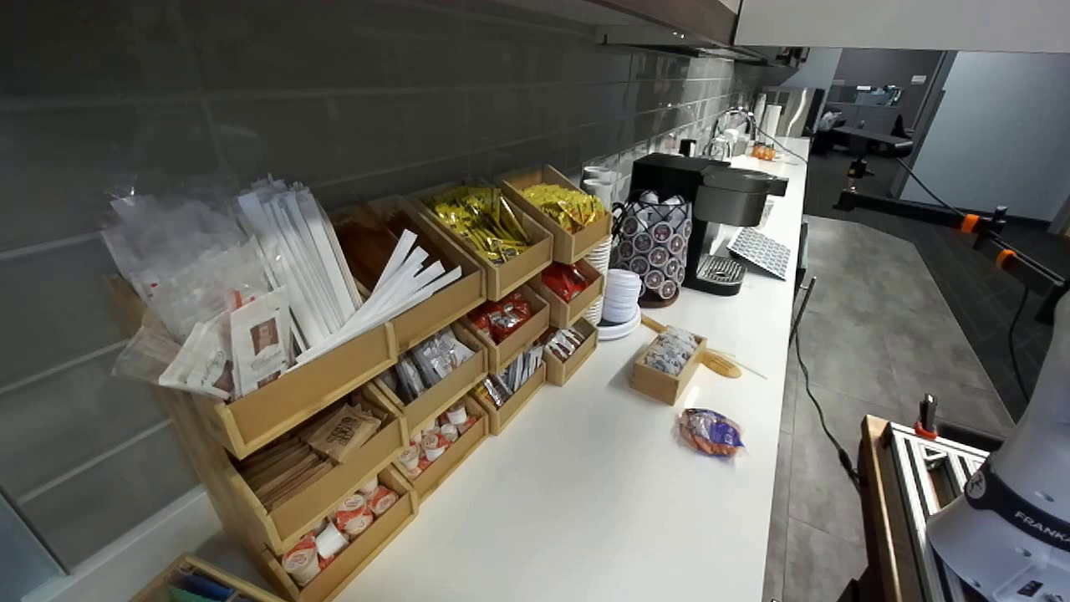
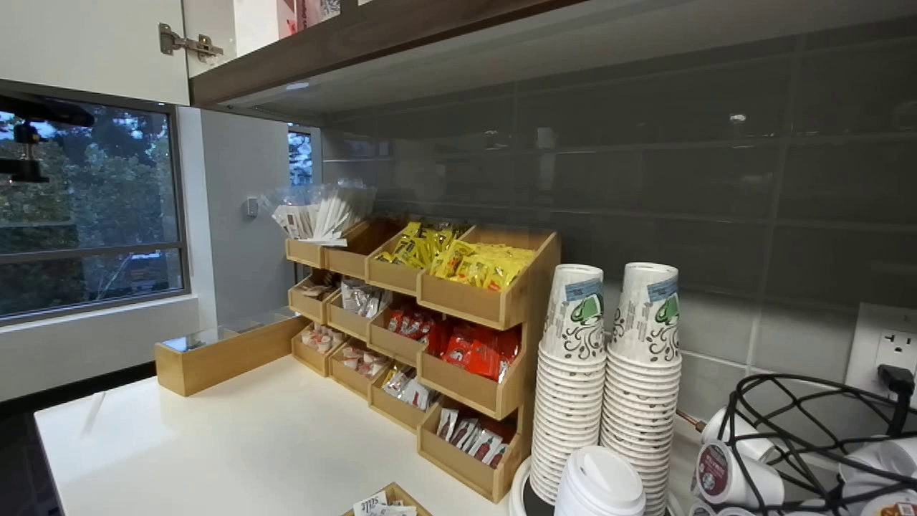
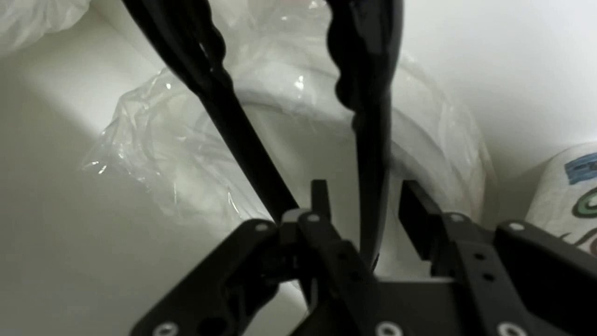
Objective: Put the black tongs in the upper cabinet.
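The black tongs show large in the wrist view, two arms spread apart with wavy wider ends at the top. My gripper is open, its fingers on either side of one tong arm with a gap at each side. The other tong arm passes outside, behind the left finger. The joined end is hidden by the gripper. The upper cabinet shows its dark lower edge in both exterior views; part of its inside shows above that edge. The gripper and tongs do not show in either exterior view.
In the wrist view, a clear plastic wrap around round white ware lies behind the tongs. A printed paper cup is at right. A hinged cabinet door stands open. Below are the wooden packet rack, cup stacks and coffee machine.
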